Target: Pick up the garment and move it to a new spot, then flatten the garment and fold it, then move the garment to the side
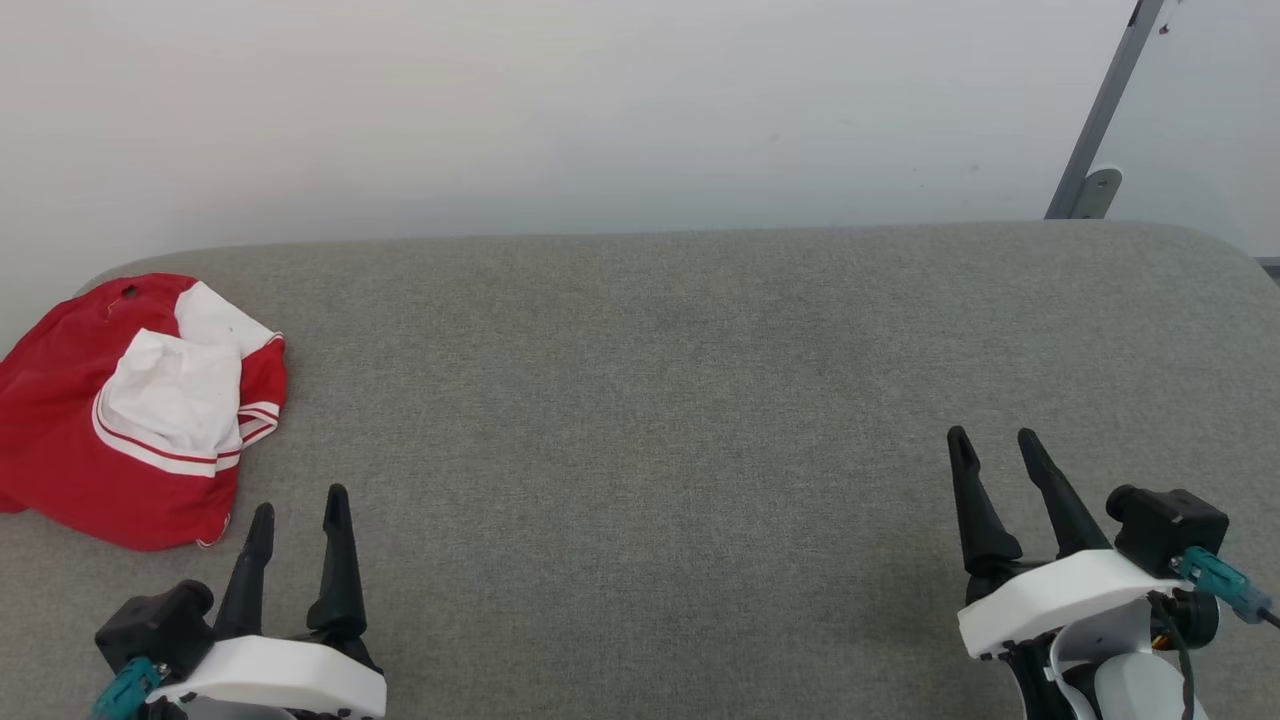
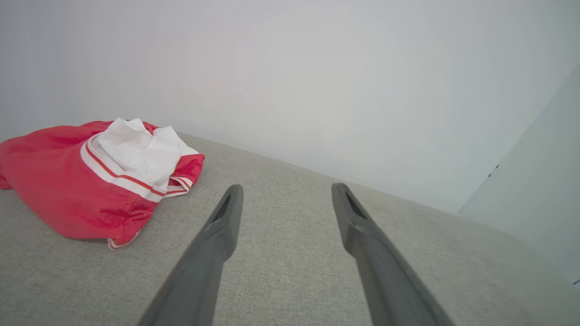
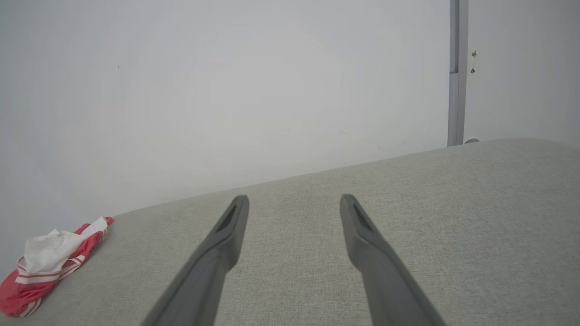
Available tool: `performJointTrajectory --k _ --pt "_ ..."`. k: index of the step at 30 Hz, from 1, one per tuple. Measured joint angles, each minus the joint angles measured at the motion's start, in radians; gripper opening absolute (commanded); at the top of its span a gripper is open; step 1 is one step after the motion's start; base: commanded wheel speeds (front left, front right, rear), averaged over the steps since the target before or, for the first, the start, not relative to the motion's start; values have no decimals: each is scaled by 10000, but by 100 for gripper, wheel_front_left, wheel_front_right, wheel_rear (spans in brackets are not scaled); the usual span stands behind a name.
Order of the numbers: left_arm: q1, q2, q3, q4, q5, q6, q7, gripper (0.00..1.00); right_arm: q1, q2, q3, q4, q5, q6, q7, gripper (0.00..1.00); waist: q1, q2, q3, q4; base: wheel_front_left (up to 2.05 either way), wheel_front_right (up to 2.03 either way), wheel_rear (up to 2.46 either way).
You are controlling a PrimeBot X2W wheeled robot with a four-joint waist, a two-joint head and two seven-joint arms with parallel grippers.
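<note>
Crumpled garment (image 1: pixel 60 410), left claw (image 1: pixel 300 501) near it, wide open, empty, right claw (image 1: pixel 992 436) well apart, wide open, empty

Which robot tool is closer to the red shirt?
The left tool, just beside the crumpled red-and-white garment; the right tool sits far off across the grey surface.

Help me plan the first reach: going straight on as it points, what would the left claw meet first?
The left claw likely meets the wall, after passing over bare cushion. The shirt lies to its left, off that line. Depth is unclear, so it might graze the cushion first.
</note>
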Motion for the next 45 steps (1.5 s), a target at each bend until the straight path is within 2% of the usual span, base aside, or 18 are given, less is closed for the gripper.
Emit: performJointTrajectory --k 35,45 --pt "137 -123 234 -326 2926 -291 -692 100 -21 46 -19 -107 -3026 12 -550 100 -1 0 -40 47 0 0 0" --pt "198 -198 293 -311 3127 -412 -740 100 -15 69 -44 -125 -3304 12 -600 100 0 0 -44 28 0 0 0"
